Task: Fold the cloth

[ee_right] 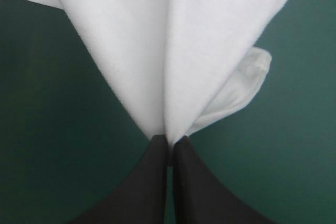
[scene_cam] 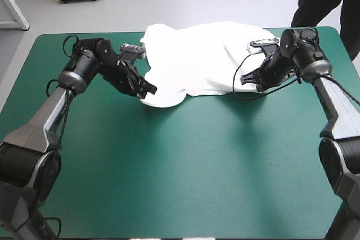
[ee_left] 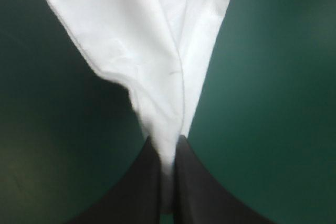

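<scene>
T-shirt (scene_cam: pixel 208 54): soft matt cloth (stitched seam) | teal-green cover (scene_cam: pixel 185 155): smooth, faint sheen

High view: camera above and behind the robot, facing forward and down. It sits far enough back that the worktop with its teal-green cover (scene_cam: pixel 185 161) fills most of the picture, far edge near the top.
Left wrist view: camera above the wrist, looking along the left end effector (ee_left: pixel 167 142), very near.
Right wrist view: same mounting on the right end effector (ee_right: pixel 170 140), equally near.
Shared by all three: the white short-sleeved T-shirt (scene_cam: pixel 208 54) and the cover. Each wrist view takes in only the pinched fold and the cover around it.
</scene>
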Robot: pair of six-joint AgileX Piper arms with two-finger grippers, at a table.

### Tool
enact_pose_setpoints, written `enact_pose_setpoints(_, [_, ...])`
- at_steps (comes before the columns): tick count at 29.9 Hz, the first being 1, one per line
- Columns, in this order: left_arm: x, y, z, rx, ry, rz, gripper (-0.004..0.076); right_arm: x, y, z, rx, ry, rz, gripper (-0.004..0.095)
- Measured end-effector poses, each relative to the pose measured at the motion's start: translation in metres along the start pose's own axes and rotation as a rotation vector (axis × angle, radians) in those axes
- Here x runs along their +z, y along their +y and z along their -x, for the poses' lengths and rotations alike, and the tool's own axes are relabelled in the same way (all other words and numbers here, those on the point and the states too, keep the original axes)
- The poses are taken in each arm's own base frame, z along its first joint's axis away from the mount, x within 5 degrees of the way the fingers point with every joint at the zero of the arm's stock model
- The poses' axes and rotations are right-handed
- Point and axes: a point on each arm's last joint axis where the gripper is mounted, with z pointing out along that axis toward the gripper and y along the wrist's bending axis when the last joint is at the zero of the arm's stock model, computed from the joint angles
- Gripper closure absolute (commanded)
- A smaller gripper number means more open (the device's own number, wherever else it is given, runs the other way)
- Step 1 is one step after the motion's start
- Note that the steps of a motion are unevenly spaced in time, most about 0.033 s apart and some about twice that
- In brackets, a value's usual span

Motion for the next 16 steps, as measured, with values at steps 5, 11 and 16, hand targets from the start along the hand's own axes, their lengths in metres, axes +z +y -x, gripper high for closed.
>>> enact_pose_setpoints(5, [-0.001,-0.01,-0.06,0.014,0.111,0.006,0.0746,-0.015,-0.002,-0.047,-0.025,0.066,-0.087,0.0925])
enact_pose_setpoints(11, [-0.031,-0.028,-0.128,0.04,0.096,0.013,0.0746,-0.033,-0.022,-0.111,0.041,0.122,-0.157,0.0925])
enact_pose_setpoints(16, [-0.053,-0.039,-0.167,0.06,0.035,0.029,0.0746,-0.056,-0.014,-0.141,0.049,0.076,-0.161,0.0925])
